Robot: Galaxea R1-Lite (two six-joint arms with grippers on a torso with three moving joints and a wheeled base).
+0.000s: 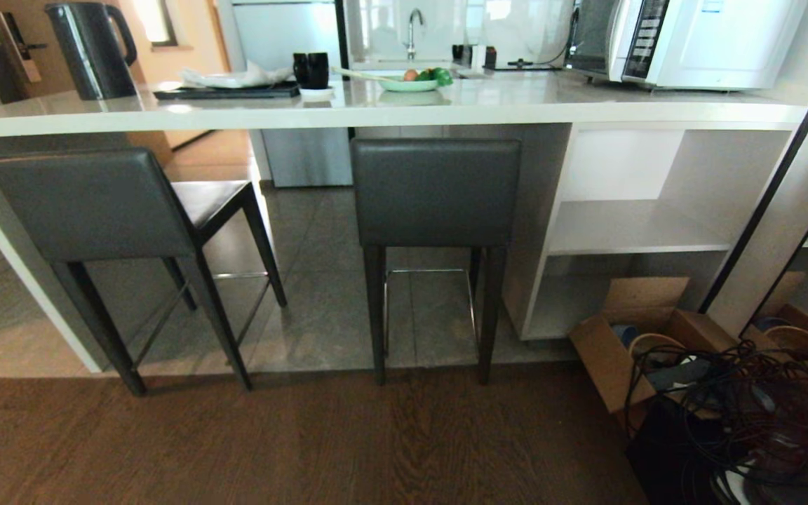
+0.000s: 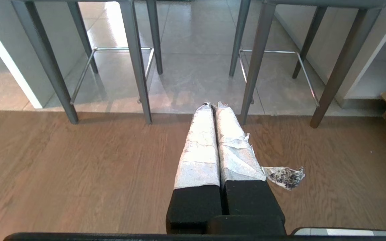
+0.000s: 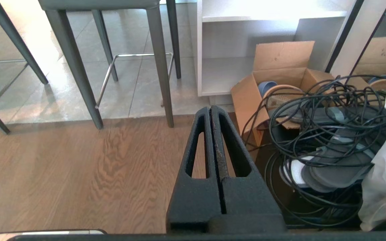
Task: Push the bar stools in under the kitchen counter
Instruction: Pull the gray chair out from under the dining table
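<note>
Cardboard box holding bowls; both bar stools standing far beyond left gripper and right gripper, jaws pressing together.

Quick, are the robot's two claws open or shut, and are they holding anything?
Left gripper: shut, holding nothing.
Right gripper: shut, holding nothing.

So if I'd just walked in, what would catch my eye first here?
Probably the two bar stools: the left stool stands turned at an angle, the right stool faces squarely in under the pale kitchen counter. Then the tangle of black cables on the floor at right, beside an open cardboard box.
</note>
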